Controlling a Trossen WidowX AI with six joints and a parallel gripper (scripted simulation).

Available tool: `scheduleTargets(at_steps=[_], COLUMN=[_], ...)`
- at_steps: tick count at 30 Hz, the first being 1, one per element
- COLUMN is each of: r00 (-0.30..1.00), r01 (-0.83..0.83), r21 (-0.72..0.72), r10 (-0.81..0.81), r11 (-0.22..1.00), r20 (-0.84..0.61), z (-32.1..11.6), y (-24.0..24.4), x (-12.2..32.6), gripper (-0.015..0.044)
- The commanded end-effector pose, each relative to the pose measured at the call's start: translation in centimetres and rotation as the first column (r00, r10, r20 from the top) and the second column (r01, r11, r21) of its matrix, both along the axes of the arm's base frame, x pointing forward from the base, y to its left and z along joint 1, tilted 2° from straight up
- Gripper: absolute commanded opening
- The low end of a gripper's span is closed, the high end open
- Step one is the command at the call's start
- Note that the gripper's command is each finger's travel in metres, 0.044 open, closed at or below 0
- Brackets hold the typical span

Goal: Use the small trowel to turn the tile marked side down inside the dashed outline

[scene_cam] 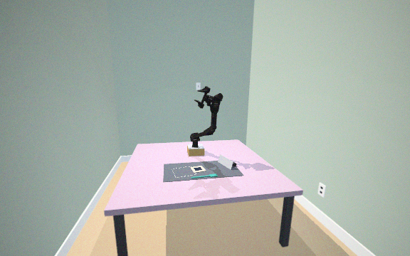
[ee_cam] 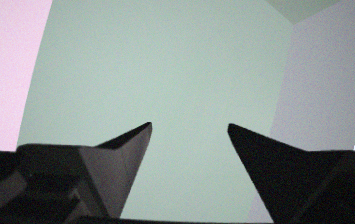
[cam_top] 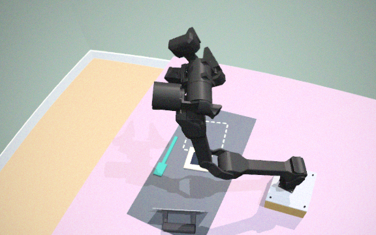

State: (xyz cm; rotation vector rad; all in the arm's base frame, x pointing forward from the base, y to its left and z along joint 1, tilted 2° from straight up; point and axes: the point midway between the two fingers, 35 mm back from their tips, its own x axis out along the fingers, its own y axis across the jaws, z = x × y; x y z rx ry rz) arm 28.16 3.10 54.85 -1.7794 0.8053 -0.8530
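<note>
The tile (cam_top: 190,162) (scene_cam: 193,171), cream-rimmed with a dark square on its upper face, lies on the grey mat (cam_top: 241,128) (scene_cam: 166,175). It is beside the dashed outline (cam_top: 227,126), mostly outside it. The arm hides part of both in the top view. The teal trowel (cam_top: 170,149) (scene_cam: 204,176) lies on the mat, apart from the tile, with its square blade toward the upright panel's end. My gripper (cam_top: 199,38) (scene_cam: 196,96) (ee_cam: 189,126) is open and empty, high above the table; neither tile nor trowel shows in the wrist view.
A thin pale panel (scene_cam: 225,162) stands at one end of the mat, with a dark block (cam_top: 179,228) (scene_cam: 234,165) behind it. My arm's base block (cam_top: 284,209) (scene_cam: 196,152) stands beside the mat. The pink table (cam_top: 338,130) (scene_cam: 148,192) has open edges; walls stand beyond.
</note>
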Motion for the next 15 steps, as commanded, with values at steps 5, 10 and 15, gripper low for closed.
scheduleTargets(at_steps=[5, 10, 15], r00=[0.998, 0.989, 0.973], r01=[-0.023, -0.083, -0.125], r21=[0.016, 0.03, 0.017], r10=[0.022, 0.078, 0.119], r11=[1.0, 0.996, 0.992], r20=[0.058, 0.129, 0.198], z=[0.9, 2.1, 3.7], y=[-0.3, -0.1, -0.9], x=[-1.4, -3.6, -6.9], gripper=[0.0269, 0.0137, 0.01])
